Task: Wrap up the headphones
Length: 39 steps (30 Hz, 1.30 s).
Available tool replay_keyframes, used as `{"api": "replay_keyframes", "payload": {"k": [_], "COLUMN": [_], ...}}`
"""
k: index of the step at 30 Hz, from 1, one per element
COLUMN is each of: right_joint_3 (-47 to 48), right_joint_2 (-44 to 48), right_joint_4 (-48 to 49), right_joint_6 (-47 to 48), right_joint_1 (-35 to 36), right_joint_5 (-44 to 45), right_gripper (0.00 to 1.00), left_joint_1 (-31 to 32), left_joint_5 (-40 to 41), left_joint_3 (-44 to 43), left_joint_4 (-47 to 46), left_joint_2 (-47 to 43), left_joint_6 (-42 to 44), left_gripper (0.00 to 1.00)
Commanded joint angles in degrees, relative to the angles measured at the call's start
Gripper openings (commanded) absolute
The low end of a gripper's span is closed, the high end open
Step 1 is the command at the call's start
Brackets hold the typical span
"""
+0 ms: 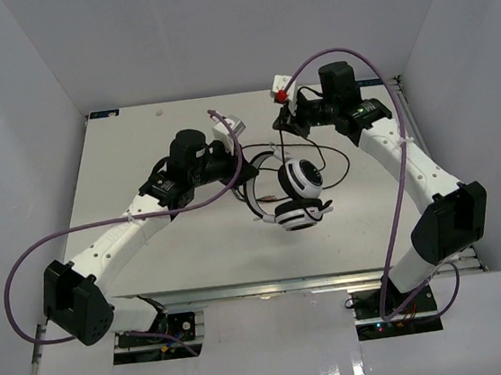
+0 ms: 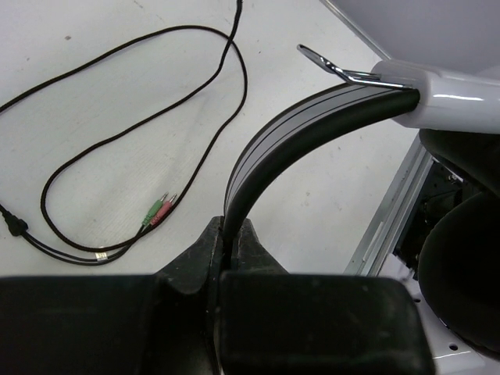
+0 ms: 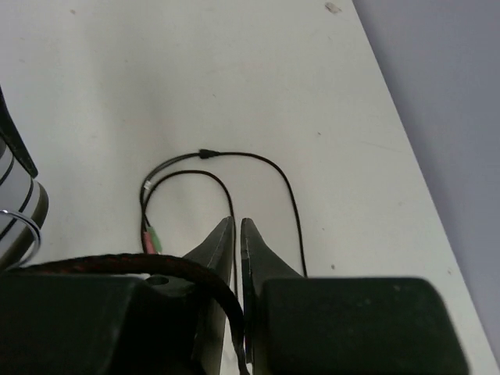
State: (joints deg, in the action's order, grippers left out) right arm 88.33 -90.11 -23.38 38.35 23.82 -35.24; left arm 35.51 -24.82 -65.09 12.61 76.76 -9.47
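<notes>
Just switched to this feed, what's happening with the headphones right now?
The left gripper is clamped on the headband of the headphones. The right gripper looks pinched shut on the thin dark cable. The rest of the cable lies in loose loops on the table, with the green and pink plugs lying free. Nothing is wound round the headphones yet.

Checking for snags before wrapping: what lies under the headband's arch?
The table is directly beneath; part of the cable loops lies on it there, with green and pink plugs. The left tool, clamping the headband, hides the table below it.
</notes>
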Motion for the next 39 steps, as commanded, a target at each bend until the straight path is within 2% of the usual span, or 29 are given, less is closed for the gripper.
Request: {"api": "replay_keyframes", "payload": {"k": [1,4,11,14,16,18,21,22,26,29,31,33,34,37,38,39], "right_joint_3": [1.7,0.3,-10.8,-20.3,-27.1,-32.9,-35.6,-36.0,-39.4,-41.4,-42.9,-44.2,-44.7,-46.6,-46.8,-46.8], "right_joint_2": [-2.9,-3.9,-2.2,-1.3,-1.9,-4.0,-7.8,-8.3,-5.9,-3.4,-0.6,2.1,3.6,9.2,11.0,13.2], "right_joint_4": [3.8,6.0,26.3,50.8,84.9,107.2,127.6,131.6,131.6,131.5,131.2,128.7,125.2,113.6,105.8,94.0], "right_joint_6": [-10.7,-15.0,-31.8,-50.9,-75.8,-91.7,-106.8,-109.6,-107.3,-105.3,-103.4,-99.6,-97.2,-88.9,-83.0,-74.3], "right_joint_1": [-4.1,-4.7,-4.8,-4.7,-4.4,-4.1,-3.7,-3.6,-2.3,0.0,1.3,2.2,2.6,3.0,3.1,3.0], "right_joint_5": [-20.1,-28.3,-40.9,-45.3,-45.9,-45.2,-43.8,-43.3,-41.0,-39.7,-37.9,-37.0,-36.6,-35.8,-35.4,-34.8], "right_gripper": [0.19,0.27,0.41,0.44,0.47,0.52,0.56,0.57,0.58,0.54,0.45,0.30,0.24,0.16,0.15,0.13], "left_joint_1": [0.8,0.8,0.8,0.7,0.8,0.8,0.8,0.8,0.8,0.8,0.8,0.8,0.8,0.8,0.7,0.7], "left_joint_5": [-4.9,-4.1,2.6,8.3,14.2,17.5,20.4,21.6,26.9,31.7,35.9,38.8,40.1,43.5,45.3,47.5], "left_joint_3": [-4.1,-5.9,-12.1,-17.3,-21.8,-24.3,-26.4,-26.9,-28.1,-27.2,-26.4,-26.2,-26.2,-27.0,-27.5,-28.2], "left_joint_4": [-5.1,-6.0,-4.9,-0.5,2.6,5.3,6.2,6.2,5.1,3.6,2.4,1.7,1.5,2.1,2.4,2.8], "left_joint_2": [-5.1,-5.6,-6.4,-5.4,-4.7,-4.1,-4.1,-4.3,-5.3,-6.4,-7.0,-7.3,-7.3,-6.8,-6.6,-6.3], "left_joint_6": [-4.0,-6.6,-14.1,-16.7,-19.0,-21.2,-24.3,-25.5,-28.0,-29.6,-30.1,-29.8,-29.5,-26.2,-24.8,-23.3], "left_gripper": [0.00,0.00,0.00,0.00,0.00,0.00,0.00,0.00,0.00,0.00,0.00,0.00,0.00,0.00,0.00,0.00]}}
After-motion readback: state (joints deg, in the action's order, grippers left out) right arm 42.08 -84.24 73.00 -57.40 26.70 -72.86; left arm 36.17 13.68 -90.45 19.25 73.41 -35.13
